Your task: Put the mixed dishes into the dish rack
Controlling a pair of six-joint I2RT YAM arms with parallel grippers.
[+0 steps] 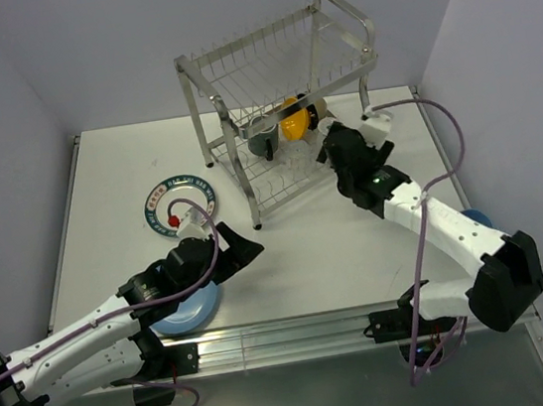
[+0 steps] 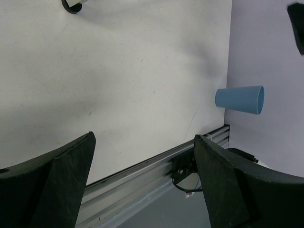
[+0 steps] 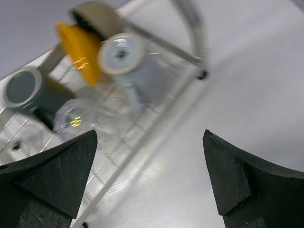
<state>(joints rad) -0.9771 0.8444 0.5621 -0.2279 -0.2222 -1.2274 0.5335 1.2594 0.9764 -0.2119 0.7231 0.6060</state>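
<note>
You're mid-load here. The lower tier of the dish rack [image 1: 272, 58] has the dark mug [image 3: 23, 90], orange bowl [image 3: 83, 45], pale grey-blue mug [image 3: 130, 66] and clear glass [image 3: 73, 118] in it.

Your right tool [image 3: 149, 137] sits right at that tier, fingers wide apart, nothing in them. Your left tool [image 2: 142, 140] is spread wide too, empty, low over the surface [image 1: 357, 242].

Not loaded yet:
- the light blue plate [image 1: 191, 312], at the near edge, half under your left arm
- the white plate with dark green patterned rim [image 1: 189, 186], just beyond it
- the blue cup [image 2: 240, 99], by the right edge next to your right arm

I'd guess the blue cup goes next. Heads up though: a flat plate needs a rim grab, and your own left arm is covering the blue one.
</note>
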